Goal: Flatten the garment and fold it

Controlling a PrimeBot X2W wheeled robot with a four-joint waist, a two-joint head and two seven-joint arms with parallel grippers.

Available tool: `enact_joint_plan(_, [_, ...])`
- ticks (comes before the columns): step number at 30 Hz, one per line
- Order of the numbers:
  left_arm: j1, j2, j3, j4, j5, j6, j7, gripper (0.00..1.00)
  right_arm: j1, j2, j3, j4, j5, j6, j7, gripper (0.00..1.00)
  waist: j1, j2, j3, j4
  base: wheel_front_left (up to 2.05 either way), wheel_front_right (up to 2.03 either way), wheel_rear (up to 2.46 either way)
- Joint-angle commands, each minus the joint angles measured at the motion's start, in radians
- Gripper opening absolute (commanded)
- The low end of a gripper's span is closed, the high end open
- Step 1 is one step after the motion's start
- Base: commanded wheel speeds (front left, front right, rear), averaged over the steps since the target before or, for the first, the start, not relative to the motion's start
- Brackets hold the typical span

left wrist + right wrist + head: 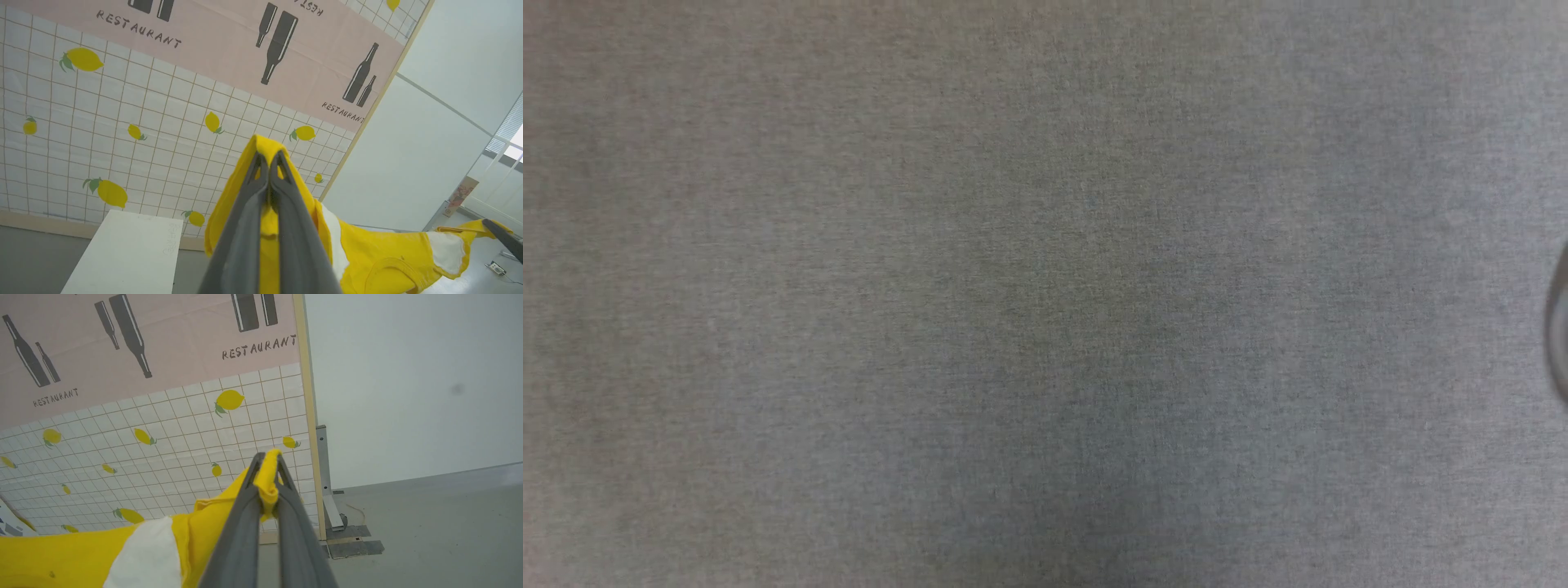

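Head view: I am looking down on a plain grey woven surface. A blurred curved shape is sitting at its right edge — I cannot tell what it is.

Left: the left gripper is pinching a bunched edge of the garment. Its fingers are pressing together on the yellow fabric, which is curling over the tips. Beyond them a lemon-print backdrop is standing under a pink banner printed with bottles. A white slab is lying low in the left wrist view, beside the gripper.

Middle: the garment is hanging in the air and running from the left gripper off to the right, sagging a little. One white patch is showing near its far end.

Right: the right gripper is clamping the other end, with a yellow fold squeezing out between the closed tips. From there the fabric is trailing to the left of the right wrist view. The grey floor and a pale wall are lying beyond.
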Motion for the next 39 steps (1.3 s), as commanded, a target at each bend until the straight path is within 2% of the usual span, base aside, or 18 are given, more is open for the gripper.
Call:
enact_joint_plan(1, [0.074,0.018,0.008,-0.034,-0.033,-0.006,0.02,0.0,0.062,-0.002,0.014,-0.046,0.027,-0.001,0.018,0.0,-0.0001,0.0,-0.047,0.014,0.0,0.0,0.0])
enact_joint_plan(4, [0.233,0.046,0.034,-0.13,-0.091,-0.004,0.054,0.0,0.201,-0.002,0.036,-0.199,0.1,-0.001,0.085,0.0,-0.0001,0.0,-0.087,0.017,0.0,0.0,0.0])
enact_joint_plan(6, [0.351,0.06,0.058,-0.195,-0.127,0.009,0.075,0.0,0.325,-0.002,0.046,-0.345,0.151,-0.001,0.157,0.0,-0.0001,0.0,-0.117,0.019,0.0,0.0,0.0])
enact_joint_plan(10, [0.577,0.074,0.11,-0.333,-0.19,0.048,0.102,0.0,0.615,-0.002,0.041,-0.72,0.241,-0.001,0.341,0.0,-0.0001,0.0,-0.166,0.024,0.0,0.0,0.0])
enact_joint_plan(13, [0.733,0.072,0.159,-0.434,-0.242,0.082,0.116,0.0,0.837,-0.002,0.005,-1.002,0.313,-0.001,0.482,0.0,-0.0001,0.0,-0.197,0.029,0.0,0.0,0.0])
enact_joint_plan(17, [0.922,0.073,0.217,-0.534,-0.288,0.109,0.133,0.0,1.064,-0.002,-0.067,-1.253,0.395,-0.001,0.605,0.0,-0.0001,0.0,-0.233,0.037,0.0,0.0,0.0])
enact_joint_plan(18, [1.061,0.065,0.243,-0.582,-0.308,0.103,0.14,0.0,1.206,-0.002,-0.113,-1.339,0.457,-0.001,0.657,0.0,-0.0001,0.0,-0.261,0.043,0.0,0.0,0.0])
enact_joint_plan(23, [1.277,0.063,0.218,-0.629,-0.299,0.058,0.169,0.0,1.43,-0.002,-0.102,-1.374,0.551,-0.001,0.705,0.0,-0.0001,0.0,-0.313,0.05,0.0,0.0,0.0])
enact_joint_plan(27, [1.429,0.083,0.169,-0.629,-0.257,0.043,0.205,0.0,1.588,-0.002,-0.073,-1.376,0.597,-0.001,0.747,0.0,-0.0001,0.0,-0.358,0.055,0.0,0.0,0.0])
enact_joint_plan(32, [1.57,0.069,0.166,-0.622,-0.291,0.052,0.226,0.0,1.736,-0.002,-0.089,-1.404,0.623,-0.001,0.801,0.0,-0.0001,0.0,-0.414,0.061,0.0,0.0,0.0])
enact_joint_plan(39, [1.718,0.068,0.194,-0.651,-0.343,0.074,0.257,0.0,1.863,-0.002,-0.159,-1.435,0.669,-0.001,0.873,0.0,-0.0001,0.0,-0.494,0.072,0.0,0.0,0.0])
